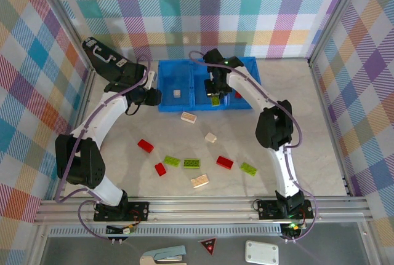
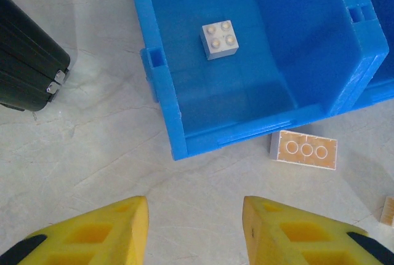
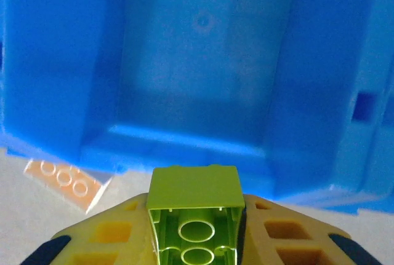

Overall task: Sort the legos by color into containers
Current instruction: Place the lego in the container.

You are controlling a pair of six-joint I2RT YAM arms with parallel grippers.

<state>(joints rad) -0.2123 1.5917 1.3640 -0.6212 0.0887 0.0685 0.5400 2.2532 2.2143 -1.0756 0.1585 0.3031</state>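
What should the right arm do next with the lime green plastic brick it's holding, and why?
Probably open its fingers and drop the lime green plastic brick: it hangs over the bright blue plastic bin's middle compartment, whose floor looks bare.

A long bright blue bin (image 1: 175, 107) with 3 open square compartments lies at the far side of the bench (image 1: 295, 130). Its left compartment holds 1 small square cream brick (image 2: 220, 39), studs up. A lime green brick (image 3: 196, 206) is pinched in the right gripper (image 3: 196, 225) over the front of the middle compartment, hollow underside showing. Scattered on the bench are 3 red bricks (image 1: 145, 146), 3 green bricks (image 1: 191, 164) and 3 cream ones, 1 long cream brick (image 2: 304, 150) lying underside up just beside the bin's front wall.
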